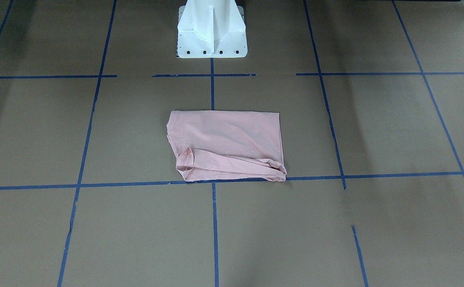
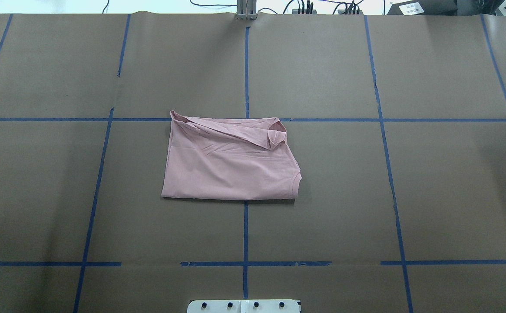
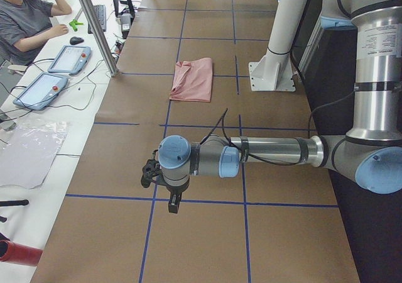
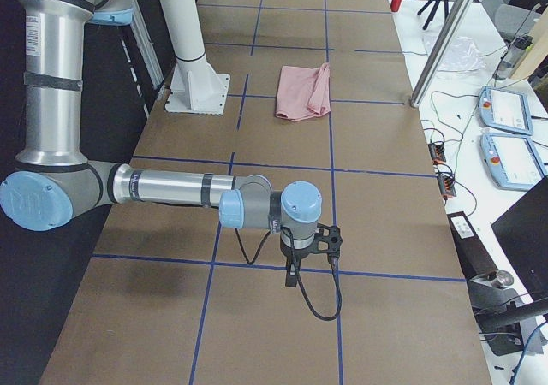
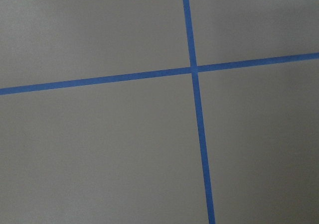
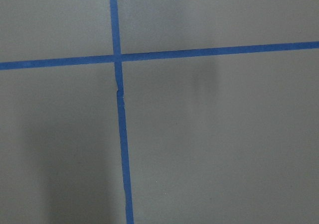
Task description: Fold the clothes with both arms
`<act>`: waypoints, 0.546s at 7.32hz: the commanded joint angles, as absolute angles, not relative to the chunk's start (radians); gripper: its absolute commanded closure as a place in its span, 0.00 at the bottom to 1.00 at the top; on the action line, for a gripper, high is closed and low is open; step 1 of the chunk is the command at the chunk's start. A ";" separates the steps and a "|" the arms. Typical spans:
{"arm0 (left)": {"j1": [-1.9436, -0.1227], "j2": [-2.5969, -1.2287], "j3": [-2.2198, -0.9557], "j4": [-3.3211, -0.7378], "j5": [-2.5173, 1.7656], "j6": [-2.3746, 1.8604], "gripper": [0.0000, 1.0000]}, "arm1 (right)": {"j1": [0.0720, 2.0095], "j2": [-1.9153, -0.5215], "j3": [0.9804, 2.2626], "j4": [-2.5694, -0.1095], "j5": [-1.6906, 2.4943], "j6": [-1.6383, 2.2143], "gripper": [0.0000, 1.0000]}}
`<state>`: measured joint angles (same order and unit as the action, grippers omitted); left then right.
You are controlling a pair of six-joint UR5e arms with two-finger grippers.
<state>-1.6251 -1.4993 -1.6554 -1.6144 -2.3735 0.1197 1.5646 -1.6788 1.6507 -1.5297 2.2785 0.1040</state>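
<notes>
The clothes are one pale pink T-shirt [image 2: 231, 165] lying folded into a rectangle on the brown paper at the table's middle, plain side up, with a bunched sleeve along its far edge [image 1: 228, 165]. It also shows small in the side views [image 3: 193, 78] [image 4: 304, 92]. Both arms are held high and far out to the table's ends, well away from the shirt. The left gripper [image 3: 160, 179] shows only in the exterior left view and the right gripper [image 4: 310, 246] only in the exterior right view, so I cannot tell whether either is open or shut. Both wrist views hold only paper and blue tape.
The white pedestal base [image 1: 211, 32] stands at the robot's edge of the table. Blue tape lines [image 2: 246, 74] grid the brown paper. A seated person [image 3: 25, 19], tablets [image 3: 69, 58] and cables occupy a side desk beyond a metal post [image 3: 94, 25].
</notes>
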 commanded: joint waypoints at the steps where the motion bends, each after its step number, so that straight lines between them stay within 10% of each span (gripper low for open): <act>1: -1.625 -1.494 -1.657 -1.620 -2.372 0.121 0.00 | 1.565 -1.681 1.651 -1.528 2.281 0.107 0.00; 4: -1.618 -1.497 -1.655 -1.621 -2.370 0.124 0.00 | 1.565 -1.687 1.646 -1.528 2.281 0.109 0.00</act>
<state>-1.6193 -1.4969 -1.6543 -1.6219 -2.3702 0.1240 1.5647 -1.6861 1.6479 -1.5279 2.2810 0.1086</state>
